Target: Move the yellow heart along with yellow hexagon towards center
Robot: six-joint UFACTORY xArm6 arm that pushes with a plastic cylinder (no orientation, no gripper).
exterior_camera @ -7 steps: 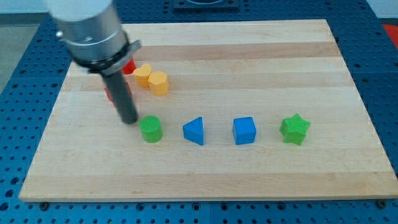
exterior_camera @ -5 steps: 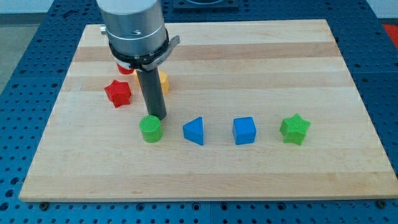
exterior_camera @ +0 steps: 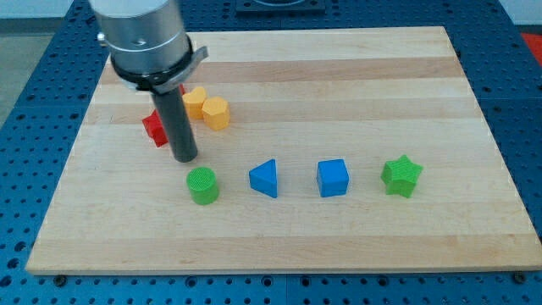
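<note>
My tip (exterior_camera: 185, 158) standing just above green cylinder (exterior_camera: 203, 185), red star (exterior_camera: 156, 127) close at its left, partly hidden by rod. Yellow heart (exterior_camera: 195, 102) and yellow hexagon (exterior_camera: 215, 112) touching, sitting just right of rod. Blue triangle (exterior_camera: 265, 178), blue cube (exterior_camera: 333, 178), green star (exterior_camera: 401, 176) lining near side. Bench (exterior_camera: 356, 85) lying open across centre and far right.

my tip (exterior_camera: 185, 158) just above cylinder (exterior_camera: 203, 185) | star (exterior_camera: 156, 128) left of rod | heart (exterior_camera: 195, 102) touching hexagon (exterior_camera: 215, 112), above-right | triangle (exterior_camera: 265, 178), cube (exterior_camera: 333, 178), second star (exterior_camera: 400, 176) in row rightward
</note>
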